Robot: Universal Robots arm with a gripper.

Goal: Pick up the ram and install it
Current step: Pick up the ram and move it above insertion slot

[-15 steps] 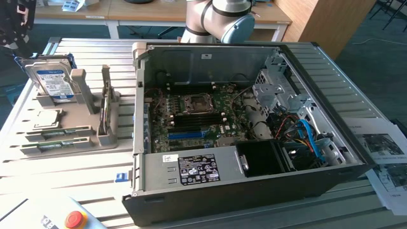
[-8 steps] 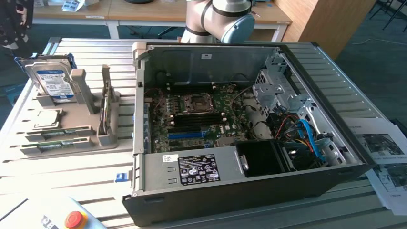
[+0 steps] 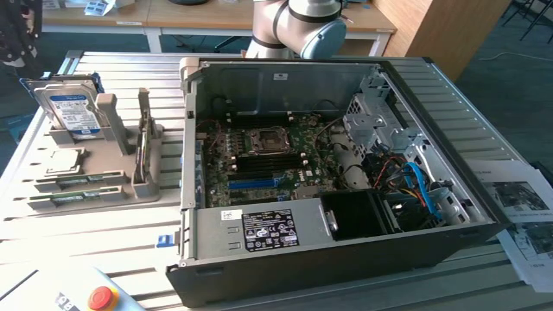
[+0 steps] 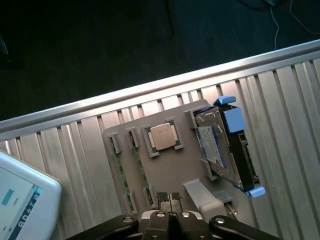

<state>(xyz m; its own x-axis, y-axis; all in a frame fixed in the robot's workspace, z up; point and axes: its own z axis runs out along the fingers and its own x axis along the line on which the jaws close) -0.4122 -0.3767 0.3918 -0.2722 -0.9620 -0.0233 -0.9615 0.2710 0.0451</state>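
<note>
While the arm [image 3: 307, 26] stands behind the open computer case [image 3: 346, 259] at the top centre of the exterior view, the ram [image 3: 82, 195] lies on edge in a slot of the grey fixture [image 3: 121, 193] at the left of that frame. It is outside the case and well apart from the blue slot [image 3: 255, 183] on the motherboard [image 3: 259, 155]. A second green stick [image 3: 84, 178] sits in the slot just beside it, with a square processor chip [image 3: 62, 162] near the two and a hard drive [image 3: 74, 115] propped upright at the upper left. In the wrist view the gripper [image 4: 168, 197] hangs over the fixture [image 4: 172, 170] with its two fingers pressed together and nothing between them — high above the table and not near the ram [image 4: 121, 172].
</note>
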